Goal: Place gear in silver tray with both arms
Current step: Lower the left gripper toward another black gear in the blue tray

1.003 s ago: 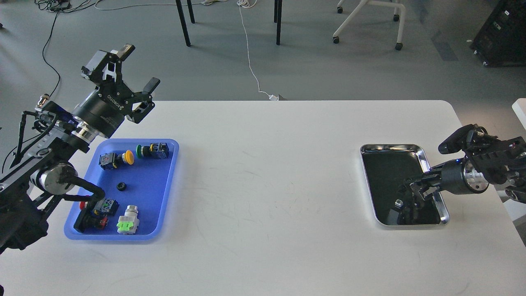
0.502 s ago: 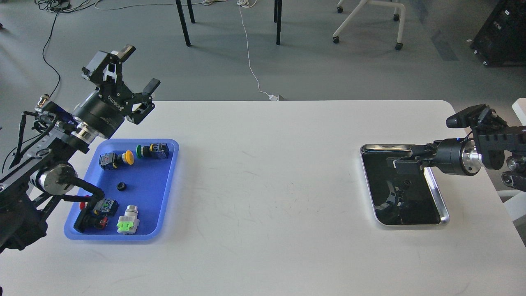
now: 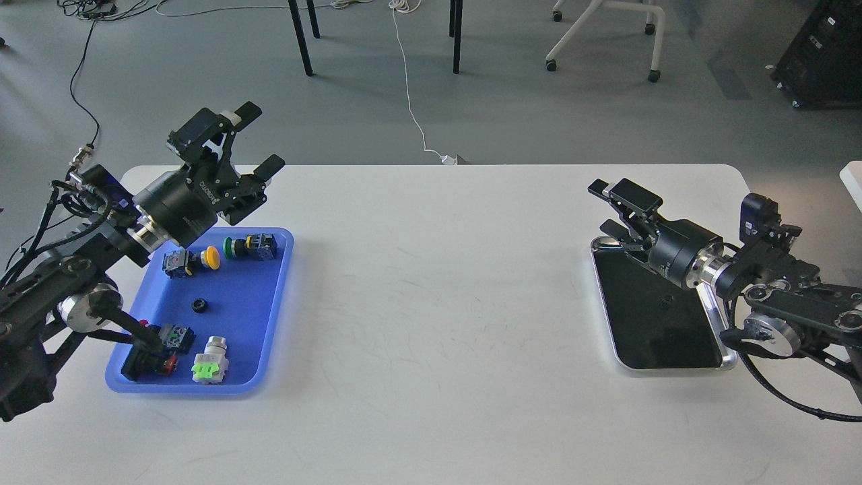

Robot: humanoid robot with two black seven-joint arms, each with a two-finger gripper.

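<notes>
Left end effector (image 3: 259, 138) spread apart, empty, raised over far end of blue tray (image 3: 266, 337). Right end effector (image 3: 616, 209) parted, empty, above far rim of silver tray (image 3: 724, 357). Small dark gear (image 3: 665, 302) lying on silver tray's bottom, right side of bench (image 3: 438, 303)

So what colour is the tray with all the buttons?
Blue, seen in the head view.

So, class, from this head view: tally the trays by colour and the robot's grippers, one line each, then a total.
Blue trays: 1, the blue tray
Silver trays: 1, the silver tray
Grippers: 2, the left gripper and the right gripper, both open
Total: 4
</notes>
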